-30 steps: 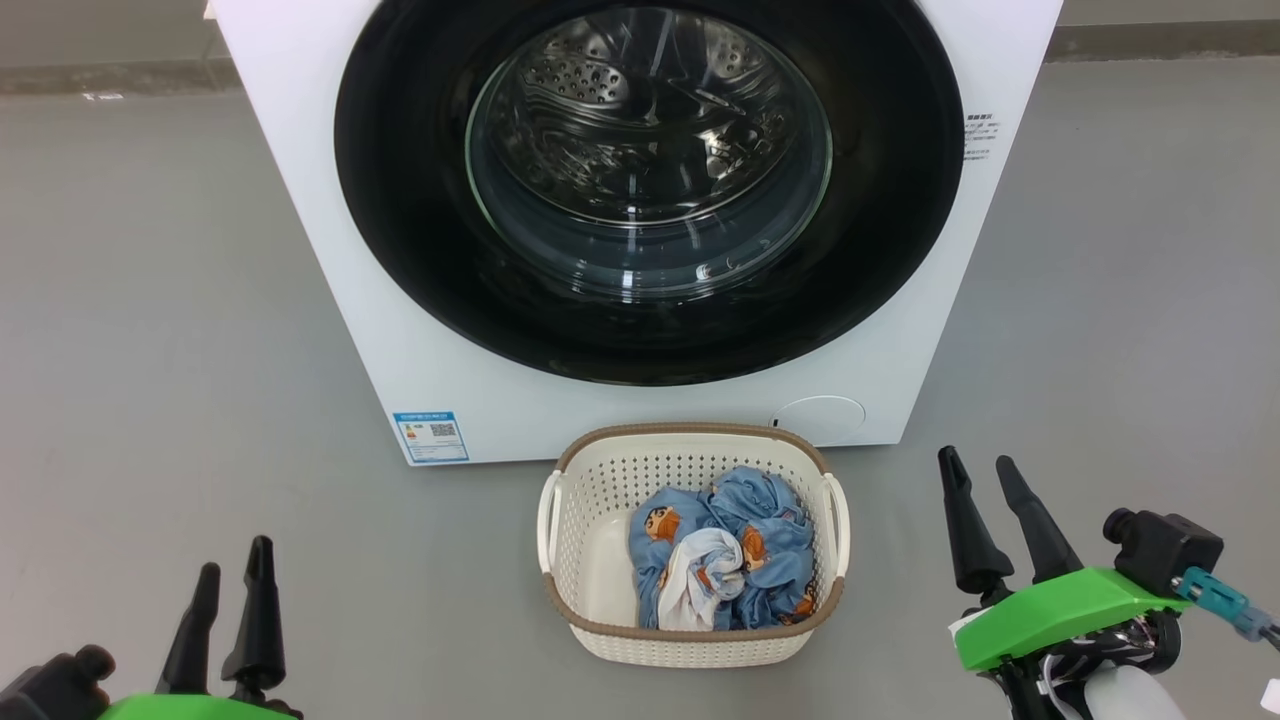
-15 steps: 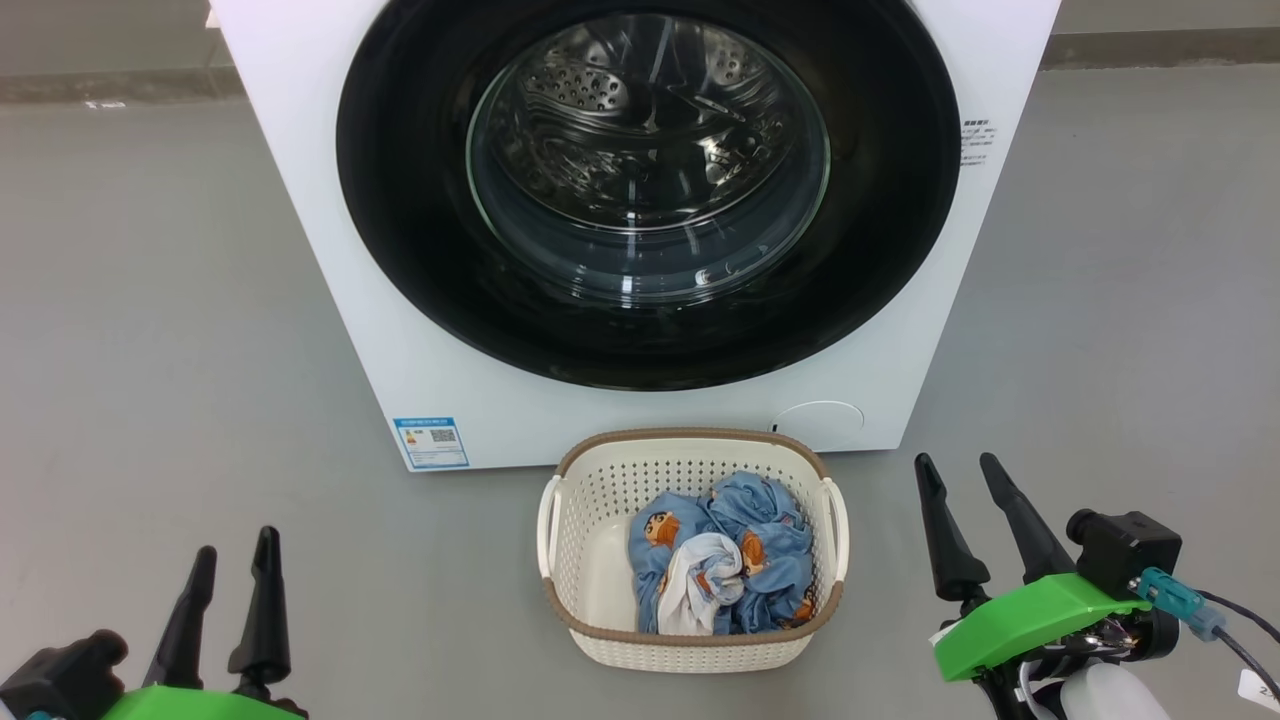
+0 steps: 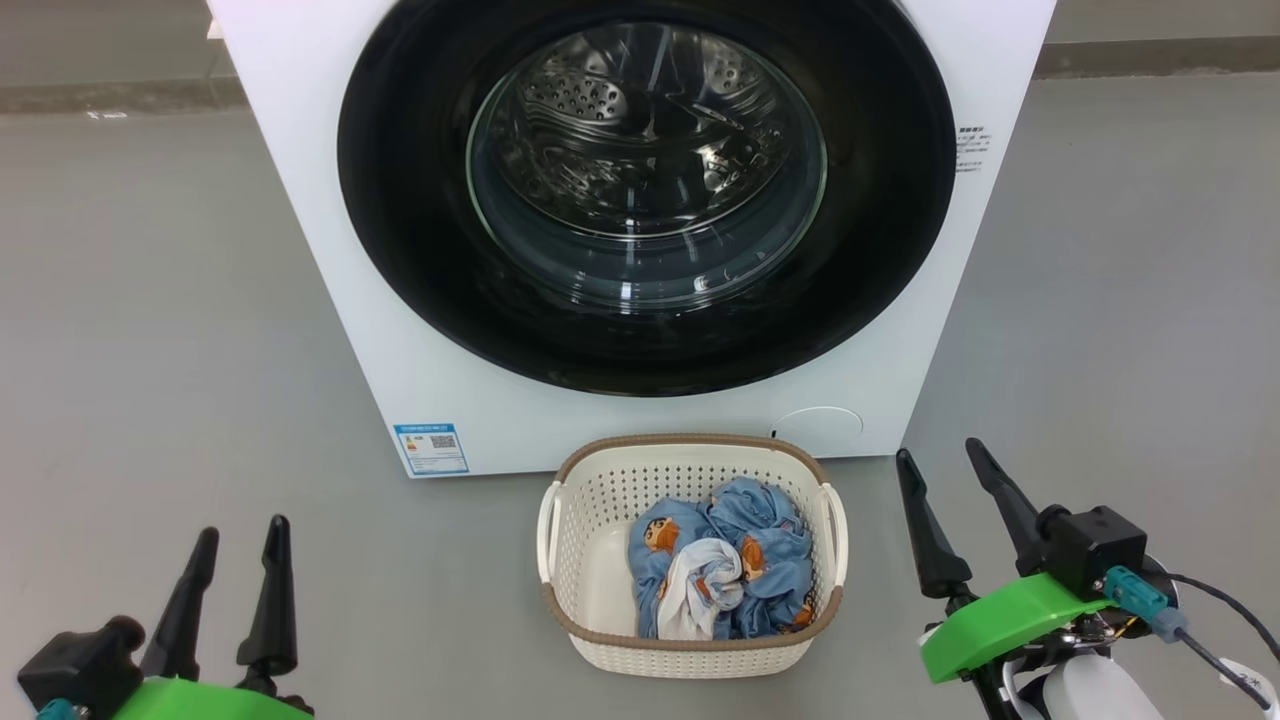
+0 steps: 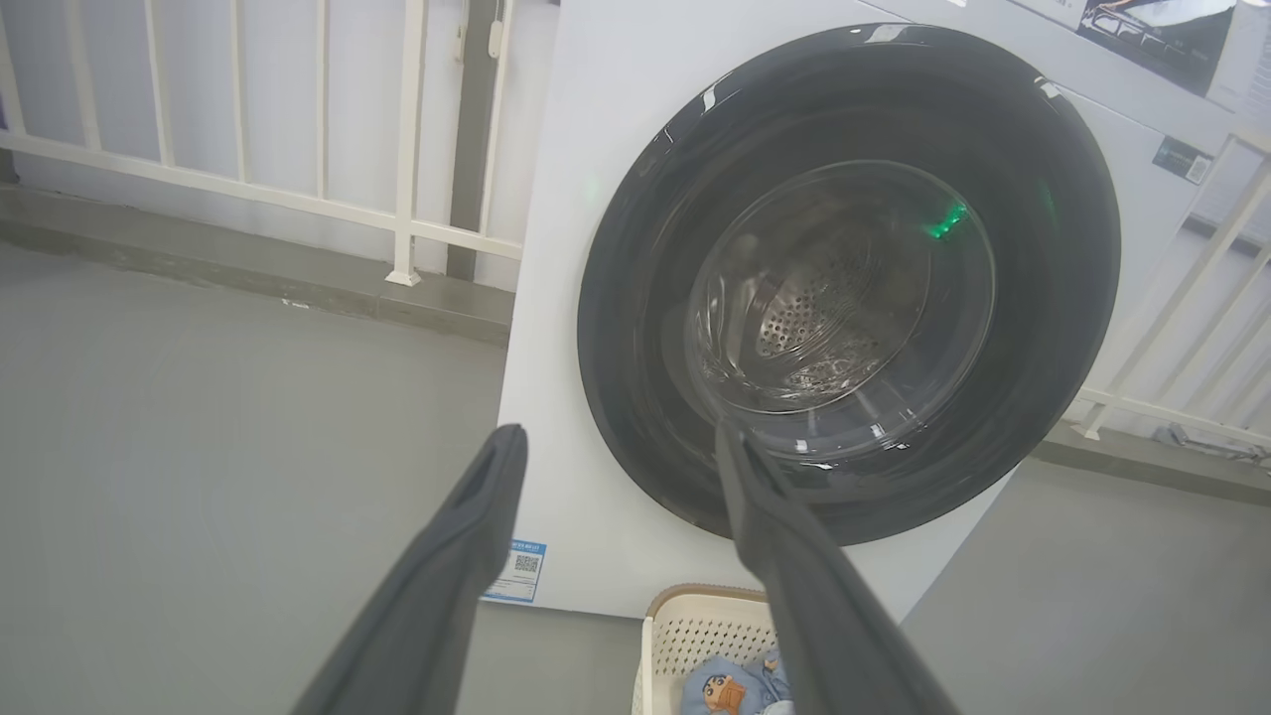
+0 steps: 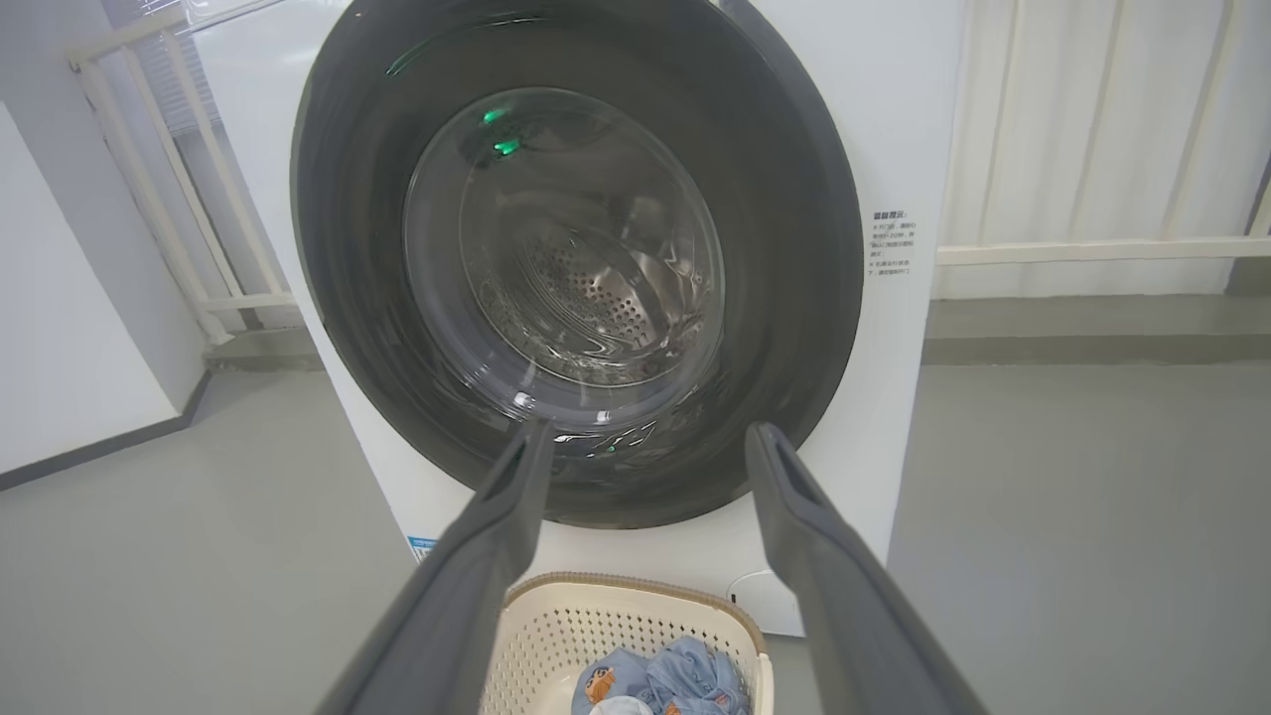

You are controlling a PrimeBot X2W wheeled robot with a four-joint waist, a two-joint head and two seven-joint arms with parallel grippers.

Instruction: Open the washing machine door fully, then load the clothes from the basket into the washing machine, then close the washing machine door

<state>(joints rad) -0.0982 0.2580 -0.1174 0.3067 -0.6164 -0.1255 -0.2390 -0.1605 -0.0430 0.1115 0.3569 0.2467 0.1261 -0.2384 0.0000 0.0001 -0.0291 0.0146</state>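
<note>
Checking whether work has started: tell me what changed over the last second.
The right gripper drifted toward the basket; the left gripper edged forward. Both stay open, holding nothing. The camera shifted slightly. The washing machine door stays shut, the clothes untouched in the basket.

Bare utility or laundry test area, white front-loading washing machine (image 3: 520,425) free-standing on a smooth grey floor (image 3: 130,330), basket (image 3: 640,480) of clothes (image 3: 760,540) set on that floor before it, white railing (image 4: 405,149) and low grey kerb (image 4: 248,283) behind, plain white wall (image 5: 70,298) at one side.
</note>
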